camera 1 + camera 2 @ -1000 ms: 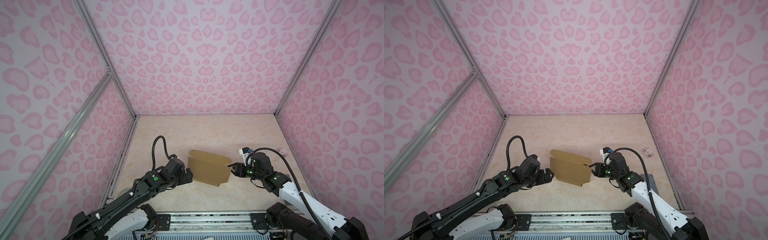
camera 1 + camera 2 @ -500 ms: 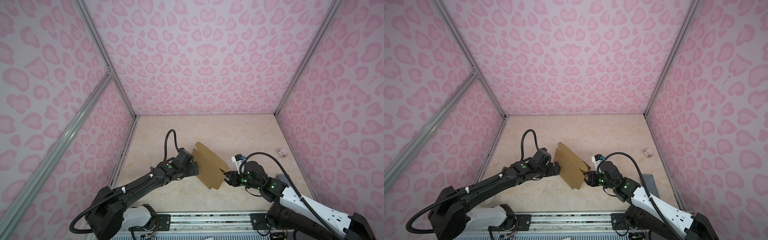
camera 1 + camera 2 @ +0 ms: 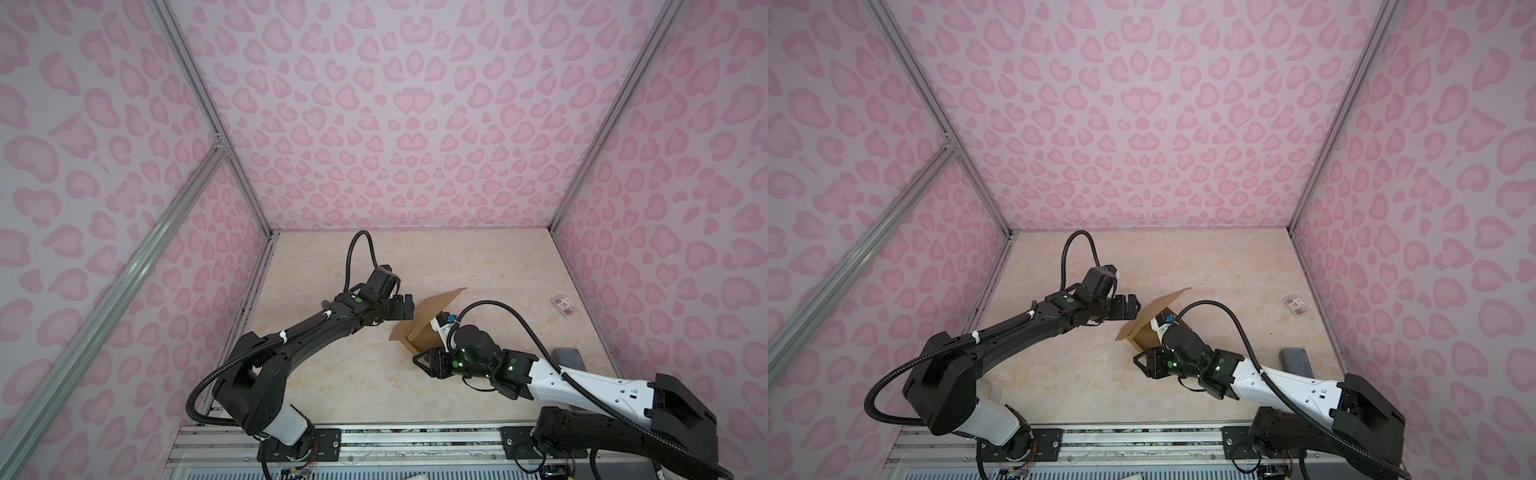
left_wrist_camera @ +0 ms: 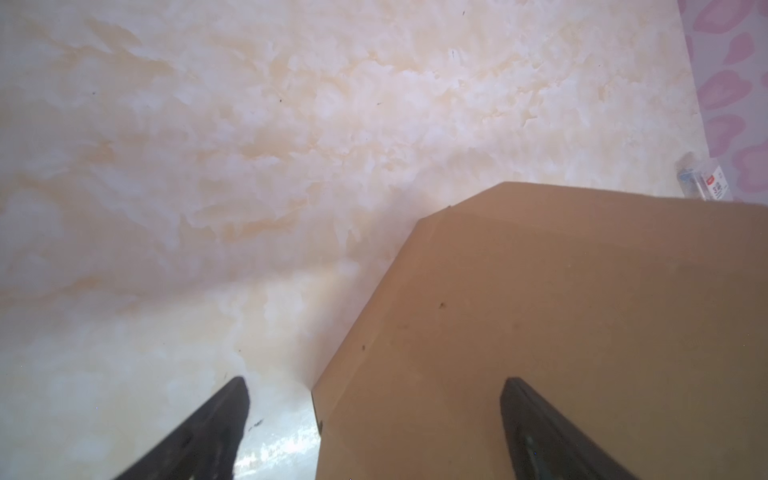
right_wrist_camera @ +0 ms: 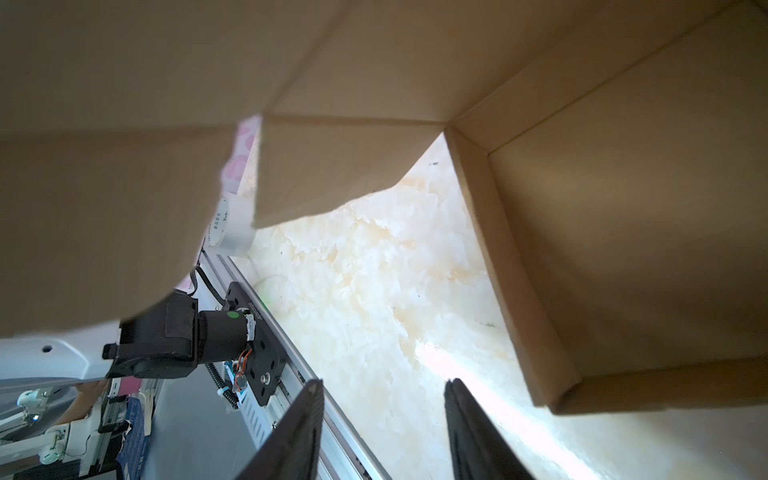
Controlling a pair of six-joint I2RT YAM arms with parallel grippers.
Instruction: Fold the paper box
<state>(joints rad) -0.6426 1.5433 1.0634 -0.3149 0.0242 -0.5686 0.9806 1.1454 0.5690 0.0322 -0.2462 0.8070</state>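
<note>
The paper box [image 3: 432,311] is standing tipped mid-bench [image 3: 332,374], swinging more edge-on than a second ago. The left fingers [image 4: 220,432] are gaping wide astride its edge, gripping nothing. The right fingers [image 5: 299,432], now lower beside it, are hanging half-open and empty.

Both top views are evenly bright; in wrist views glare streaks the counter [image 5: 428,357] and the paper box [image 5: 104,166] blurs.
</note>
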